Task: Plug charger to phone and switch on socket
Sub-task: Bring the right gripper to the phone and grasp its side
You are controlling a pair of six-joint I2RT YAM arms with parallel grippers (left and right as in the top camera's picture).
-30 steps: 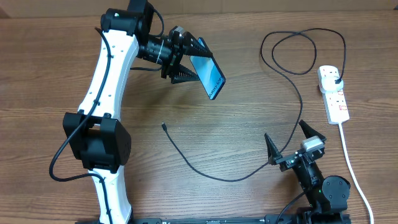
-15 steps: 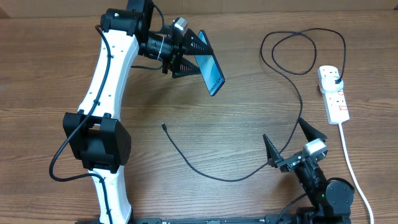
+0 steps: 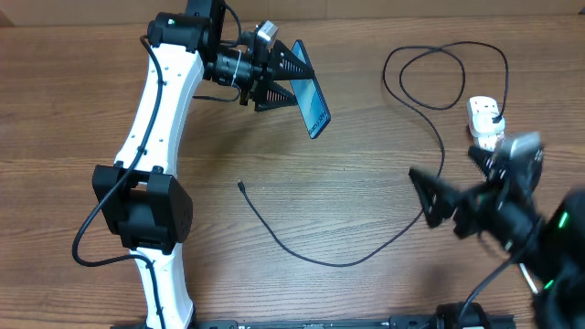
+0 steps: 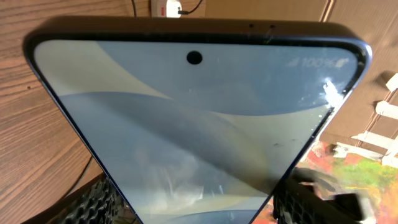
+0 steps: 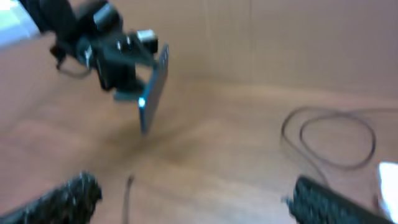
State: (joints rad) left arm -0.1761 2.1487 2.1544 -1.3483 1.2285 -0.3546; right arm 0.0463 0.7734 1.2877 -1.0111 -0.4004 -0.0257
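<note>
The phone [image 3: 313, 103] hangs above the table at the back, tilted, its light-blue screen [image 4: 199, 124] filling the left wrist view. My left gripper [image 3: 291, 84] is shut on its middle, one ribbed finger [image 4: 93, 202] on each long edge. The charger [image 3: 338, 263] lies loose on the wood, its connector tip [image 3: 240, 185] at mid-table and its loops [image 3: 448, 73] at the back right. Its plug sits in the white socket [image 3: 484, 111], which my right arm partly covers. My right gripper [image 3: 450, 187] is blurred in the air, open and holding nothing. In the right wrist view the phone [image 5: 152, 87] and the tip [image 5: 129, 180] show ahead.
The wooden table [image 3: 366, 164] carries only the cable and the power strip. The strip's thick white cord [image 3: 528, 274] runs toward the front right behind my right arm. My left arm's white links [image 3: 155, 119] span the left side.
My right arm has risen from the front edge and swung back and right, toward the socket, now blurred. My left gripper has shifted slightly back with the phone.
</note>
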